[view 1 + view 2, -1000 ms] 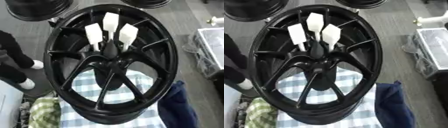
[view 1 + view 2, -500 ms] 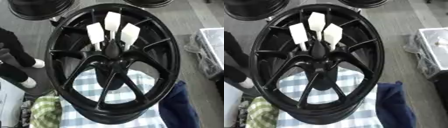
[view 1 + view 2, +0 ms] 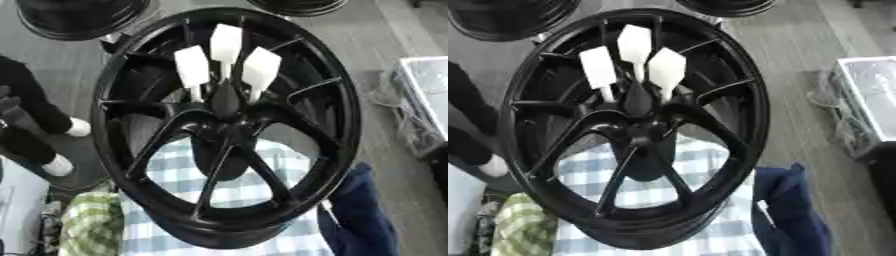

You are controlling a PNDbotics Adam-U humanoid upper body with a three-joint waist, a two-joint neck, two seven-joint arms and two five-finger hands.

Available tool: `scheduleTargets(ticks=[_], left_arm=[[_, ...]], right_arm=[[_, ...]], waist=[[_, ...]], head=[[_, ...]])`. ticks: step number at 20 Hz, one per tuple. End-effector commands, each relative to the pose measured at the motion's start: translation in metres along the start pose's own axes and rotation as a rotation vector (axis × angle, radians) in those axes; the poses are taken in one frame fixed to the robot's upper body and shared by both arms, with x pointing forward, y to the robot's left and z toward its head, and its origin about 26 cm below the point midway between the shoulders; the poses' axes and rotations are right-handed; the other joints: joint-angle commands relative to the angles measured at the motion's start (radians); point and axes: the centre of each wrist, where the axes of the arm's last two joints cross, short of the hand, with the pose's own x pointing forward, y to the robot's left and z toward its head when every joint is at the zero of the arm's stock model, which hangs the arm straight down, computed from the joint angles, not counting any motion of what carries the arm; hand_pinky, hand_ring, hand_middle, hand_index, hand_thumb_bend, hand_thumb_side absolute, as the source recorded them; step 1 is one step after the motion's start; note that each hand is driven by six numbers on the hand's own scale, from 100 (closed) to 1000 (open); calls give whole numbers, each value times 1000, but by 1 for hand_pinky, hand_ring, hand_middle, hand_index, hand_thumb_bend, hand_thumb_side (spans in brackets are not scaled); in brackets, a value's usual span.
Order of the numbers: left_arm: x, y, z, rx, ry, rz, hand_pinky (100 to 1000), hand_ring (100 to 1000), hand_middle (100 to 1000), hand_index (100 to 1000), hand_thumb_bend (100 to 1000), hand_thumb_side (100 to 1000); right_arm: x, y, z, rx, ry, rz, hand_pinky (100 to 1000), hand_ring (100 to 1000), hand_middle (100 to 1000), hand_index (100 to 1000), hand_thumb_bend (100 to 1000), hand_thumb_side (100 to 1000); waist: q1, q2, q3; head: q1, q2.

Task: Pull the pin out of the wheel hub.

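A large black spoked wheel (image 3: 346, 100) lies on a blue-and-white checked cloth and fills most of both views. Its hub (image 3: 223, 125) sits at the centre where the spokes meet. Three white pins with thick block-shaped heads stand in the hub's upper part, fanned out: one on the left (image 3: 192, 67), one in the middle (image 3: 226, 42), one on the right (image 3: 261, 67). Only my left hand shows, at the left edge of the left view, and nothing touches the pins.
Checked cloth (image 3: 236, 185) shows through the spokes. A dark blue cloth (image 3: 359, 215) lies at the lower right, a green checked cloth (image 3: 92, 225) at the lower left. More black wheels (image 3: 79, 17) lie on the floor beyond. A grey crate (image 3: 872, 95) stands right. A person's legs (image 3: 26, 115) stand left.
The whole picture has shifted slightly, so the camera moved. The person's legs at the left have not moved. The wheel and the three white pins stand as before.
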Motion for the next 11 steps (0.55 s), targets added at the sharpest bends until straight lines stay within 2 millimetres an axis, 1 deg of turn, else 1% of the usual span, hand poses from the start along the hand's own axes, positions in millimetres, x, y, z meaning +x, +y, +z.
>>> scheduleTargets(ticks=[1, 2, 4, 5, 6, 7, 9, 11], left_arm=[[9, 4, -3, 0, -32, -15, 759, 747, 735, 689, 100, 853], [9, 4, -3, -1, -32, -15, 759, 747, 735, 689, 100, 853], [9, 3, -3, -1, -32, -14, 759, 747, 735, 689, 100, 853], [9, 3, -3, -2, -31, -14, 759, 748, 735, 689, 100, 853], [9, 2, -3, -4, -30, -12, 759, 748, 735, 689, 100, 853], [9, 2, -3, -6, -31, -11, 759, 748, 735, 689, 100, 852], [10, 1, -4, -10, -35, -8, 759, 748, 735, 689, 100, 848], [11, 0, -5, -12, -40, -6, 759, 748, 735, 689, 100, 846]], right_arm=[[9, -14, -6, -51, -23, 3, 866, 817, 783, 883, 385, 418], [12, -15, -7, -66, -24, -11, 864, 812, 776, 877, 368, 404], [22, -15, -12, -109, -45, -70, 865, 791, 747, 856, 244, 368], [30, -15, -15, -135, -67, -120, 866, 783, 734, 843, 163, 362], [41, -15, -19, -161, -99, -174, 867, 782, 731, 841, 121, 370], [51, -14, -22, -180, -131, -226, 870, 778, 725, 837, 100, 399], [76, -13, -28, -202, -208, -329, 872, 776, 720, 834, 100, 443], [101, -10, -35, -201, -282, -427, 877, 774, 716, 832, 100, 457]], waist=[[-5, -12, 1], [-6, -12, 2], [-7, -12, 4], [-7, -12, 5], [-7, -13, 7], [-7, -13, 8], [-6, -15, 13], [-5, -17, 20]], head=[[-5, -11], [-6, -10], [-9, -11], [-10, -11], [-12, -12], [-14, -13], [-19, -13], [-23, -12]])
